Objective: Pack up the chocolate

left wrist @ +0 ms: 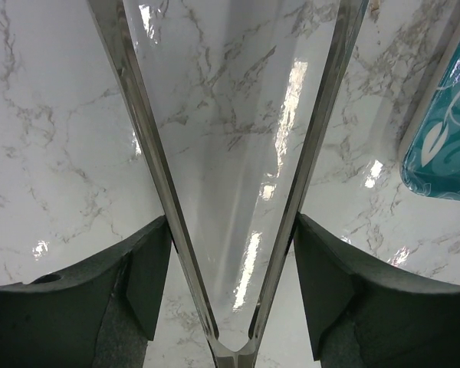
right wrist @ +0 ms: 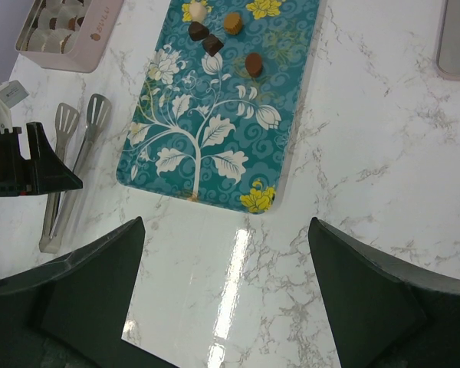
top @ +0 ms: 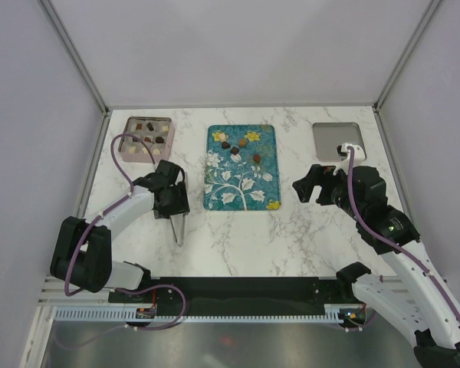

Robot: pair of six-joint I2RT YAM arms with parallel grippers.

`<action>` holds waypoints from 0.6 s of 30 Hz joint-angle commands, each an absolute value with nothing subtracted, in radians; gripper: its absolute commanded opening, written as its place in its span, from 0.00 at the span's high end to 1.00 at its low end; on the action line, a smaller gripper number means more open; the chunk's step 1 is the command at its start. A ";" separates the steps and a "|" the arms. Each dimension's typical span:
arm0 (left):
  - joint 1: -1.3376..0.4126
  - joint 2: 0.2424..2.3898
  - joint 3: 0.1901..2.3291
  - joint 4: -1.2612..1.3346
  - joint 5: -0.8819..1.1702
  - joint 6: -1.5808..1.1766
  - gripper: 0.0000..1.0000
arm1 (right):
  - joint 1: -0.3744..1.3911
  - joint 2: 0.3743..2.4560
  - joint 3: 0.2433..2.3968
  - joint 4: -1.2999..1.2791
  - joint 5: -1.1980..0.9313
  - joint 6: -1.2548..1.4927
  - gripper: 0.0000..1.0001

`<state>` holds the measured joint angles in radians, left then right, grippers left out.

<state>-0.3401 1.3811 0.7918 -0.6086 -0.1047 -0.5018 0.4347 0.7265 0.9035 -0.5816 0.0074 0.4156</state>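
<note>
The left pincer holds the tongs about midway along, one finger against each arm; the arms stand sprung into a wide V over bare counter; whether the heads rest on the marble I cannot tell. The right pincer hangs wide and empty over the counter at the right of the frame. Five pieces of chocolate lie loose in a small cluster at the top of the teal tray, well apart from the tongs; more sit in the compartments of the box at upper left. The step, I judge, is bringing the tongs to the tray for one piece. Take an outlying piece rather than the middle of the cluster, so the heads do not knock its neighbours; set one head on each side, low to the tray; close slowly, since a small rounded piece will likely squirt out under a hard squeeze; lift straight, then carry it left to a free compartment.
</note>
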 commanded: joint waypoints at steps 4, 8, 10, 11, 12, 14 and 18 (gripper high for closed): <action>-0.351 1.381 0.781 -0.574 -0.133 -0.561 0.28 | 0.434 0.719 0.904 -0.569 0.002 0.431 0.04; -0.354 1.379 0.776 -0.572 -0.129 -0.568 0.28 | 0.434 0.721 0.902 -0.571 0.002 0.436 0.04; -0.357 1.379 0.773 -0.574 -0.127 -0.569 0.28 | 0.434 0.723 0.899 -0.571 -0.024 0.437 0.04; -0.360 1.379 0.772 -0.572 -0.129 -0.574 0.28 | 0.434 0.719 0.900 -0.569 -0.029 0.439 0.04; -0.360 1.379 0.772 -0.572 -0.130 -0.577 0.28 | 0.434 0.718 0.900 -0.571 -0.029 0.439 0.04; -0.364 1.381 0.770 -0.572 -0.127 -0.581 0.28 | 0.434 0.713 0.902 -0.569 -0.023 0.442 0.03; -0.376 1.379 0.761 -0.575 -0.132 -0.592 0.25 | 0.434 0.712 0.907 -0.575 -0.018 0.443 0.03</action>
<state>-0.3622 1.3811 0.7681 -0.6014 -0.1043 -0.5465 0.4347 0.7235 0.9031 -0.5838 -0.0113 0.4282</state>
